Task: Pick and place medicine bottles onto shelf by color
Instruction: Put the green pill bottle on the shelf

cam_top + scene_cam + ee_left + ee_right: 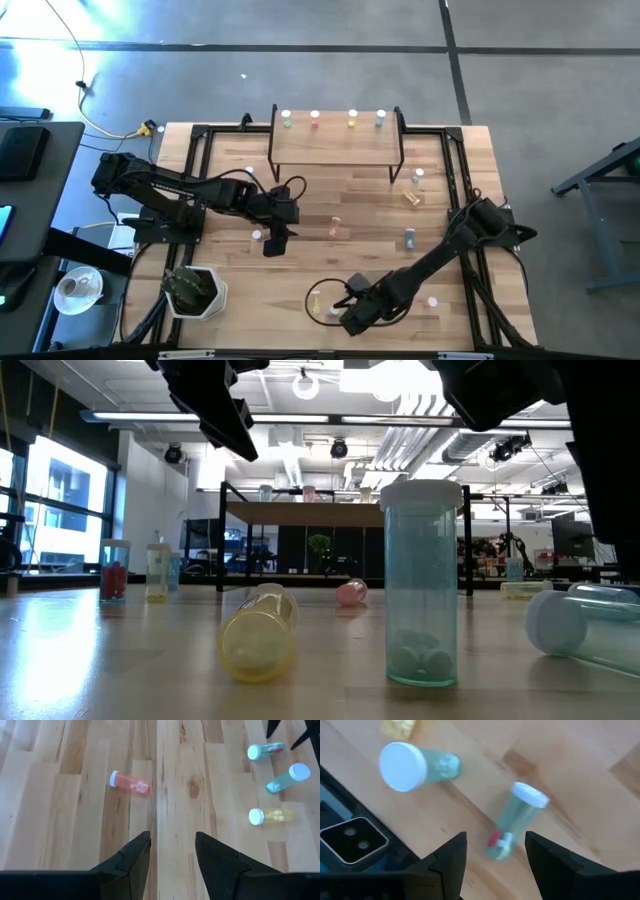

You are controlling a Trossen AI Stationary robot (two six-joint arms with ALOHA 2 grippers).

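Grey concrete floor surrounds the wooden table (250, 300), and at the table's far edge stands the shelf (335, 143), a small raised board on black legs. Four medicine bottles stand in a row along the shelf's back edge: green (287, 119), red (315, 119), yellow (352, 119) and blue (380, 119). Just off the shelf's right end are a lying yellow bottle (411, 198) and an upright bottle (417, 177) whose colour I cannot tell. Nearer than the shelf, a pink bottle (335, 227) lies on its side mid-table, with a blue one (410, 238) further right.

The left gripper (275, 240) hovers in front of the shelf's left half, its fingers (131, 865) parted with only bare wood between them. The right gripper (352, 315) hangs well in front of the shelf, near the table's front edge, fingers (449, 860) partly open above a lying clear-green bottle (512, 822) without holding it. Close by, a yellow bottle (260, 632) lies beside an upright teal one (421, 582).

A white pot with a plant (193, 290) sits at the table's front left corner, far from the shelf.
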